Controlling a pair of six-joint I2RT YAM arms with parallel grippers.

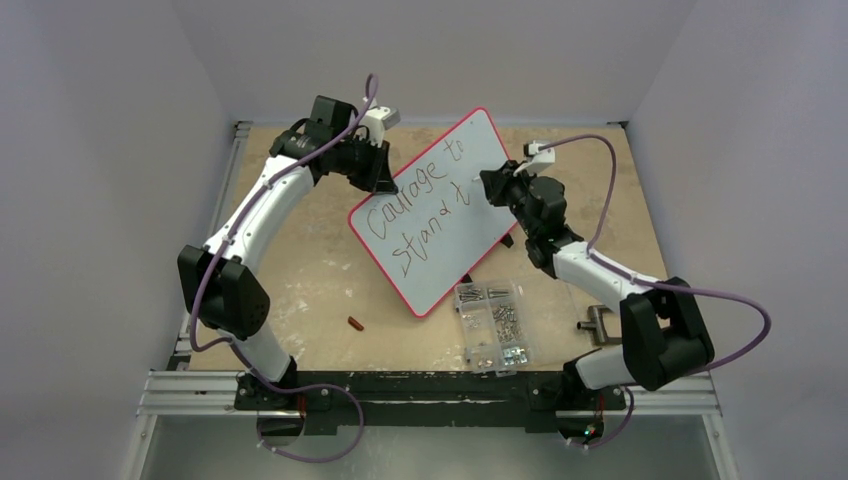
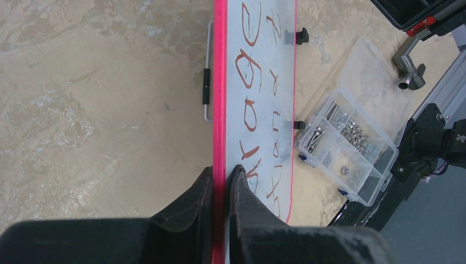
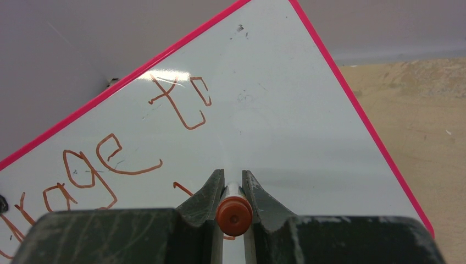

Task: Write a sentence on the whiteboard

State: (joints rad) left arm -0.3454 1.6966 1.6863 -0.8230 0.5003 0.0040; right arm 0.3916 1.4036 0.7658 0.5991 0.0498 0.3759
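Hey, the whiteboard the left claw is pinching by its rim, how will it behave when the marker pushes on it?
Probably stiff: the whiteboard looks flat though the left claw pinches only its rim. It may pivot under the marker, being held at one edge. Likely light: edge-on it looks thin.

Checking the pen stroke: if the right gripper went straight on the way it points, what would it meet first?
The whiteboard, most likely. The right gripper, shut on the marker, faces its white surface beside the sentence; the marker tip seems at or near the board, but contact is hidden.
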